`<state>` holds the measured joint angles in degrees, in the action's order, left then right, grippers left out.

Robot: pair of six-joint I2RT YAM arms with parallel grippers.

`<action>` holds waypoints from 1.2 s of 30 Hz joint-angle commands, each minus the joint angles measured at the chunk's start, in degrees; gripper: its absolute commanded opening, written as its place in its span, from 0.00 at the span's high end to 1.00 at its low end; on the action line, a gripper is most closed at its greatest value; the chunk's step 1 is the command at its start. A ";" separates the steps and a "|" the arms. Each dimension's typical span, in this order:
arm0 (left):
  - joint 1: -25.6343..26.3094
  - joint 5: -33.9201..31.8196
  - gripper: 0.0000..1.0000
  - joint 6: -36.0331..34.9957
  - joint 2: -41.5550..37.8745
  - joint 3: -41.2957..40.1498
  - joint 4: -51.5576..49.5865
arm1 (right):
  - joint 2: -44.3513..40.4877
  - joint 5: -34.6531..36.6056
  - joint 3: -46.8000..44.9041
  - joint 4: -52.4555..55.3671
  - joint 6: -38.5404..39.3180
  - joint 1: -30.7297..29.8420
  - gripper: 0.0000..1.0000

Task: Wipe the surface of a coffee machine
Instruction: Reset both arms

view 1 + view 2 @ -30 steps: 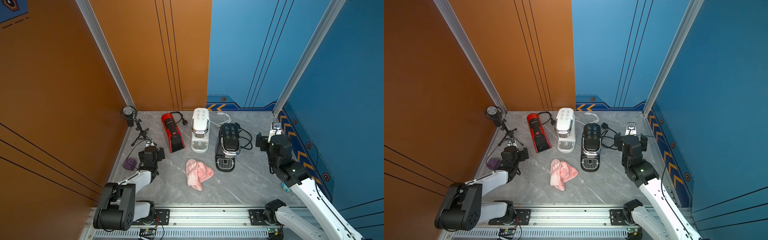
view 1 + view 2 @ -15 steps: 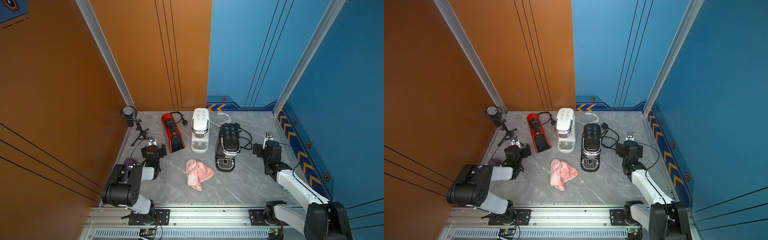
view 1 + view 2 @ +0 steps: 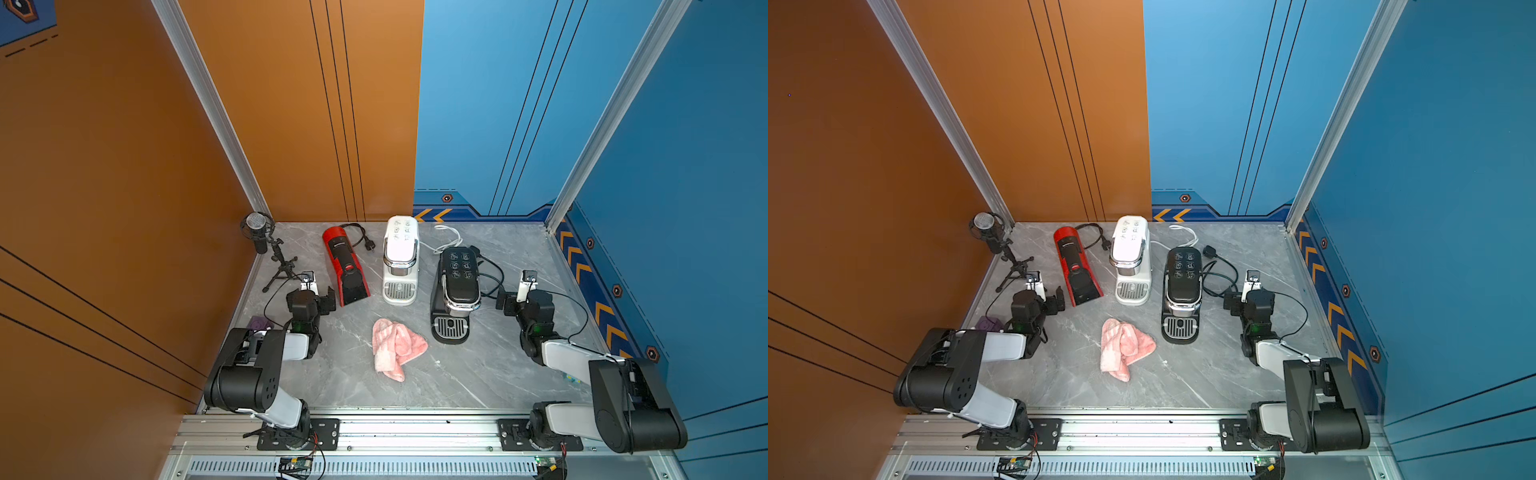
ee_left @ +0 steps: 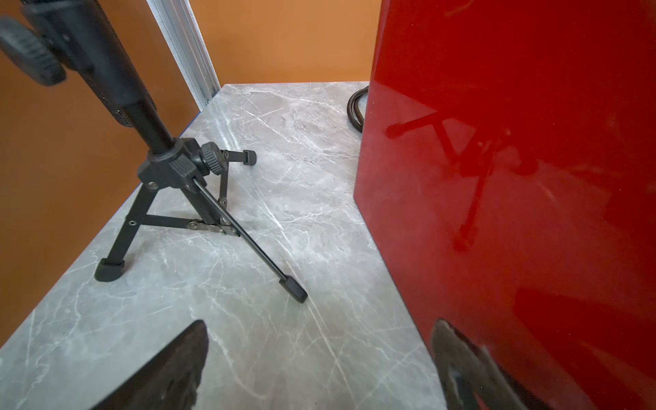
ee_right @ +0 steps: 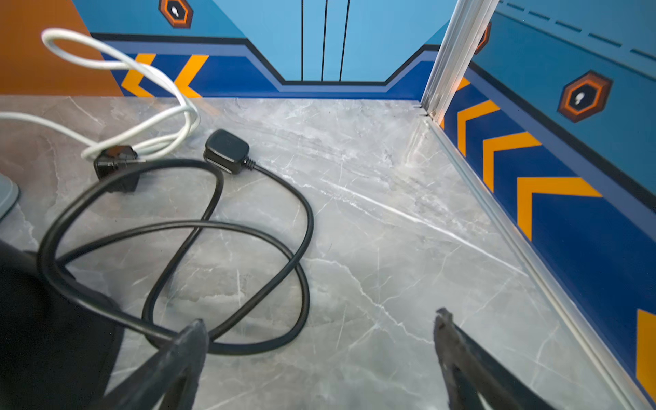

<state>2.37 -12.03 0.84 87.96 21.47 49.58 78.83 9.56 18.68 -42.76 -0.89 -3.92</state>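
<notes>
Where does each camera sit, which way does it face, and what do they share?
Top views: high above the front, looking down on the table; left arm and right arm show.
Left wrist: low, facing the microphone tripod and red coffee machine; open left end effector shows.
Right wrist: low, facing the back corner over the black power cable; open right end effector shows.
Shared: tripod and red coffee machine appear in both top views.

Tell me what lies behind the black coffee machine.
Behind the black coffee machine lies a coiled black power cord with its plug, a white cable looped beside it. Where the cord joins the machine is hidden by its body.
</notes>
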 commanded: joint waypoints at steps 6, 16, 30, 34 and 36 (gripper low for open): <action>-0.08 1.49 0.01 -1.07 0.72 0.73 0.77 | 8.05 4.18 3.37 -4.89 -2.63 0.52 0.00; -0.09 1.55 0.02 -1.07 0.67 0.74 0.73 | 8.11 3.05 3.47 -4.62 -3.10 1.29 0.00; 0.20 1.30 0.01 -1.39 0.84 0.86 0.69 | 8.10 3.40 3.37 -4.79 -2.98 1.06 0.00; -0.08 1.88 0.01 -1.27 0.77 1.01 0.34 | 8.10 3.37 3.38 -4.79 -2.96 1.05 0.00; -0.09 1.86 0.01 -1.19 0.65 0.89 0.34 | 8.10 3.44 3.39 -4.83 -2.98 1.05 0.00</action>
<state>2.37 -11.44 0.43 87.99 21.50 49.56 87.33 12.67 21.69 -48.03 -3.03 -2.61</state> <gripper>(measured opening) 0.985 0.999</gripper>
